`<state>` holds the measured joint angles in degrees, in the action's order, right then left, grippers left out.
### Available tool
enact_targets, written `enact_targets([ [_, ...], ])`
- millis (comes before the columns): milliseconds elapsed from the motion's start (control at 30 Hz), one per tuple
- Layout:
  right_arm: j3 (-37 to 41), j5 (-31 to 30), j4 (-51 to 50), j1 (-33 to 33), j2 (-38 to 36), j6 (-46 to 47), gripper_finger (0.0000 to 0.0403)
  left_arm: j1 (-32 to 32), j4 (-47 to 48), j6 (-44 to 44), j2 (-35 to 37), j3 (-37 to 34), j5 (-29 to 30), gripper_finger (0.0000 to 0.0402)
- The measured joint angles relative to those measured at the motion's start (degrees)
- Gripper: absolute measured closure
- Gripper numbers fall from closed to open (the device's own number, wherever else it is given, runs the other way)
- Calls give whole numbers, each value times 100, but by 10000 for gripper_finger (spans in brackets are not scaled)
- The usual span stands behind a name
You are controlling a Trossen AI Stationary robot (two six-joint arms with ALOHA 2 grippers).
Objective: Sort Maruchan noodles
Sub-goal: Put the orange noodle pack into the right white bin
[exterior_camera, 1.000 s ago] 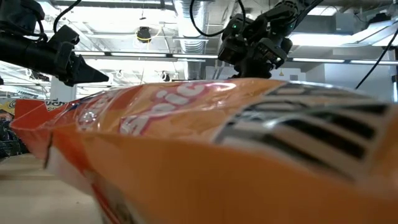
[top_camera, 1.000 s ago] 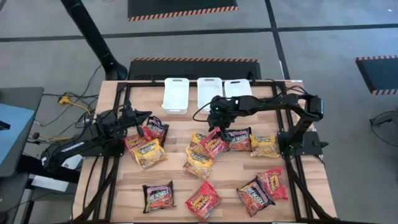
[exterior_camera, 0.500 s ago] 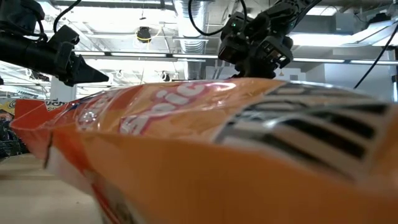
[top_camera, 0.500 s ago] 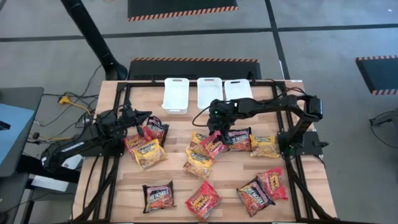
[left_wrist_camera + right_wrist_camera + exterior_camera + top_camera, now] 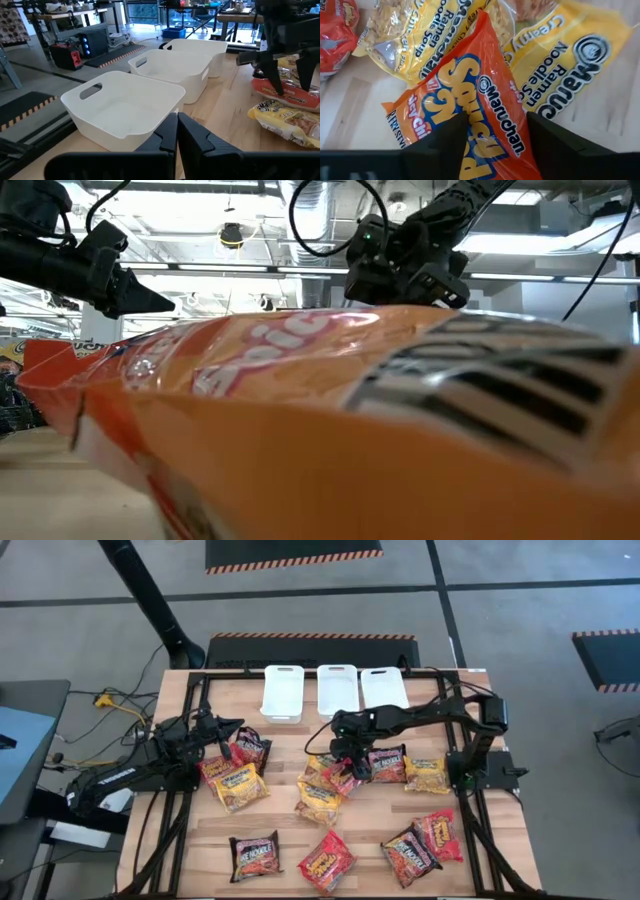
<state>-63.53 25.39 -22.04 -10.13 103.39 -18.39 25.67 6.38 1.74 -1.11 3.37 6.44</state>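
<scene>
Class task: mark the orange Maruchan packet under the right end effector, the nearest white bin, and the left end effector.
orange Maruchan packet (image 5: pixel 485 115), right wrist view, printed middle.
nearest white bin (image 5: pixel 125 107), left wrist view, inner floor.
left end effector (image 5: pixel 176 131), left wrist view, between fingertips.

Grey floor (image 5: pixel 520 650) with hazard-striped black mats (image 5: pixel 290 554), ceiling ducts (image 5: pixel 300 205), distant workbenches (image 5: pixel 75 17)

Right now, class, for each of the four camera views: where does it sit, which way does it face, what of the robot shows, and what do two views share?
High view: overhead, facing straight down; both arms, table, three white bins.
Low view: table height, facing level; a red packet fills it, arms above.
Left wrist view: on the left arm, facing the bins; shut left end effector.
Right wrist view: on the right arm, facing down; right end effector straddling an orange-red packet.
Shared: high and left wrist views both show the bins.
</scene>
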Motion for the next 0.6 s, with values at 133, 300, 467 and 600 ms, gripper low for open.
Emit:
enact_targets([
  [133, 0, -1, 54, 7, -4, 0, 256, 2, 1, 2, -1, -2, 2, 401],
  [300, 0, -29, 20, 7, -24, 0, 348, 0, 0, 2, -1, 0, 1, 401],
  [467, 0, -179, 20, 15, -24, 26, 393, 0, 1, 2, -1, -2, 0, 401],
  [600, -86, -631, -205, 46, -24, 183, 394, 2, 0, 2, 1, -2, 0, 401],
])
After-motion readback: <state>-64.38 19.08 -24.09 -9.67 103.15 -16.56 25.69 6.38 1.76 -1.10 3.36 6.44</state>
